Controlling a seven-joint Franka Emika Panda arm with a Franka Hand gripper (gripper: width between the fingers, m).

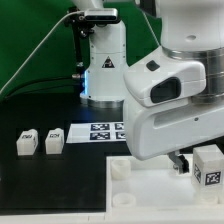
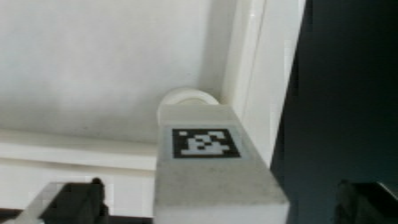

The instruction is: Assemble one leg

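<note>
A leg point(image 1: 208, 165), a small white post with a square marker, stands at the exterior view's right, over the white tray point(image 1: 150, 192), under the wrist. In the wrist view the leg point(image 2: 214, 165) lies between the fingers, its far end by a round corner socket point(image 2: 187, 99) of the tray point(image 2: 89, 80). My gripper point(image 2: 217, 205) is open: there is a gap between the leg and each dark finger point(image 2: 71, 200). In the exterior view the gripper point(image 1: 196, 168) shows one dark finger point(image 1: 180, 164) beside the leg; the other is hidden.
Two more white legs point(image 1: 27, 143) point(image 1: 54, 142) lie on the black table at the exterior view's left. The marker board point(image 1: 105, 132) lies in front of the arm's base point(image 1: 100, 70). Another tray socket point(image 1: 118, 170) sits at the tray's near corner.
</note>
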